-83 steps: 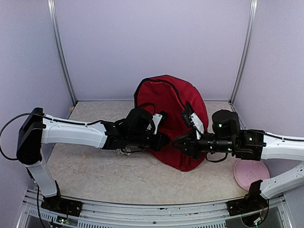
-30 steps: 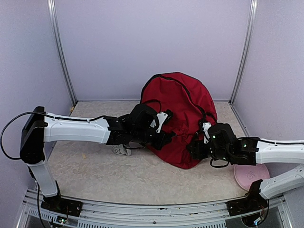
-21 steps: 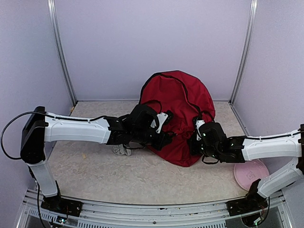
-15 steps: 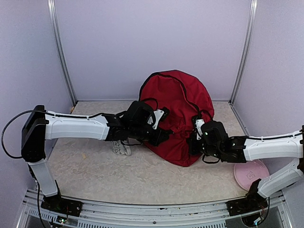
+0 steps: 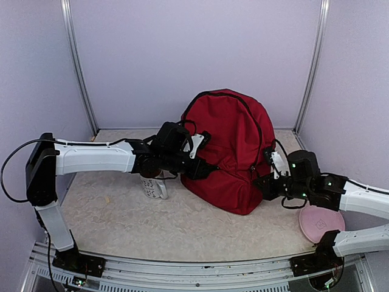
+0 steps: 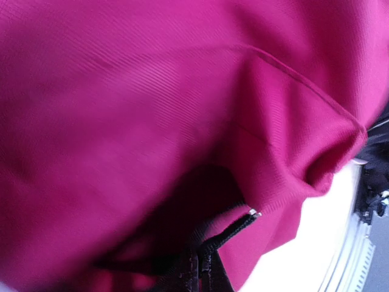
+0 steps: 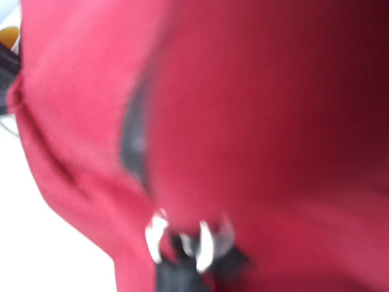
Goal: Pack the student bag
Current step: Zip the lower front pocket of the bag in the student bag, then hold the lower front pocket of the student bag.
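Observation:
The student bag (image 5: 230, 143) is a large dark red backpack standing upright in the middle of the table. My left gripper (image 5: 204, 171) is at its lower left side. In the left wrist view the jaws are shut (image 6: 198, 272) on a black zip pull cord (image 6: 234, 226), and red fabric (image 6: 152, 91) fills the view. My right gripper (image 5: 268, 184) presses on the bag's lower right side. The right wrist view is blurred: red fabric (image 7: 273, 121) and silver zip pulls (image 7: 205, 244) sit right at the jaws (image 7: 188, 267), which seem shut on them.
A white patterned mug (image 5: 152, 185) stands on the table under my left forearm. A pink plate (image 5: 321, 222) lies at the right near edge, under my right arm. Purple walls with metal posts close in the back and sides.
The bag has shifted a little and changed shape slightly. My right gripper has pulled to the right along the bag's lower side. My left gripper has risen slightly, uncovering the mug.

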{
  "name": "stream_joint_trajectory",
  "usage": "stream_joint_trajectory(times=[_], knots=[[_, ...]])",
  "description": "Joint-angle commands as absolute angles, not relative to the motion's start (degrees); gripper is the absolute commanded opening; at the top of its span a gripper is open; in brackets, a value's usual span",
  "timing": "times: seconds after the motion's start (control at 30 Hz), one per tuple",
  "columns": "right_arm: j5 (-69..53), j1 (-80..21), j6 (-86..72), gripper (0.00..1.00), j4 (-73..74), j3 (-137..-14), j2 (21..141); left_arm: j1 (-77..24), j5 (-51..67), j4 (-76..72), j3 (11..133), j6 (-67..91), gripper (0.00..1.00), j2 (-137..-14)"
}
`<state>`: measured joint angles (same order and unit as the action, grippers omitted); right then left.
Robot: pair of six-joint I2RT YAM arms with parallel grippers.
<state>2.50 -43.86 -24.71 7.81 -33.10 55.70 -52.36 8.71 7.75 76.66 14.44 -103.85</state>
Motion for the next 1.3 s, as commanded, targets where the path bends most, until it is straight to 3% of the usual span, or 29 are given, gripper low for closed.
stream_joint_trajectory(times=[0.0,0.27,0.47,0.67,0.83,1.0,1.27], knots=[[-1.1,-41.0,-21.8,0.00,17.3,-36.2,51.7,-46.3,3.1,14.4,76.1,14.6,0.00,-101.5],[-17.0,-42.1,-11.7,0.01,18.6,-41.4,53.7,-55.0,10.2,12.3,76.6,10.2,0.00,-101.9],[-27.7,-48.0,-3.3,0.23,16.0,-46.3,46.6,-55.0,11.4,12.2,79.2,9.6,0.00,-103.0],[-10.7,-57.2,6.2,0.36,15.9,-51.2,56.6,-55.7,11.6,14.0,81.9,6.1,0.00,-102.9],[12.4,-57.9,18.6,0.37,16.5,-55.5,66.3,-55.8,11.9,14.9,81.9,5.0,0.00,-102.4],[19.4,-57.8,30.4,0.56,15.6,-56.1,71.3,-55.5,12.1,15.1,82.0,4.8,0.00,-102.2],[30.2,-57.7,39.7,0.53,10.0,-51.6,73.4,-55.2,13.2,15.4,82.0,4.1,0.00,-101.7]])
